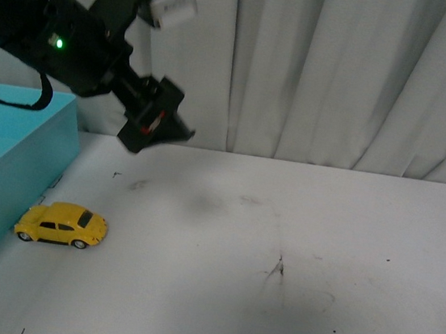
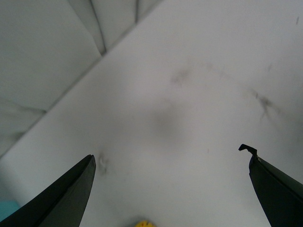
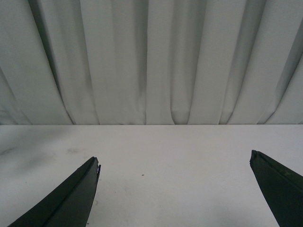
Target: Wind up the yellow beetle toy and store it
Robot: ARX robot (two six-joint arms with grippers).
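Bench (image 1: 291,273): I see a white bench with faint dark scuffs, filling the lower half of my front view.
Curtain (image 1: 341,67): A pale pleated curtain hangs behind the bench, at 12 o'clock.
Box (image 1: 13,149): A teal box stands on the bench at 9 o'clock, cut off by the edge of the view.
Toy: The yellow beetle toy (image 1: 62,225) sits on its wheels on the bench at 8 o'clock, side-on to me and just beside the box.
Left arm (image 1: 75,43): Black, with a small green light, it reaches in from 10 o'clock and hangs above the bench. The toy lies toward 7 o'clock from its tip, well apart.
Left jaws: Spread wide and holding nothing. The left wrist view shows bare bench between them, with a sliver of the yellow toy (image 2: 143,223) at the picture's edge.
Right jaws: Spread wide and holding nothing. The right wrist view shows only bench and curtain between them.
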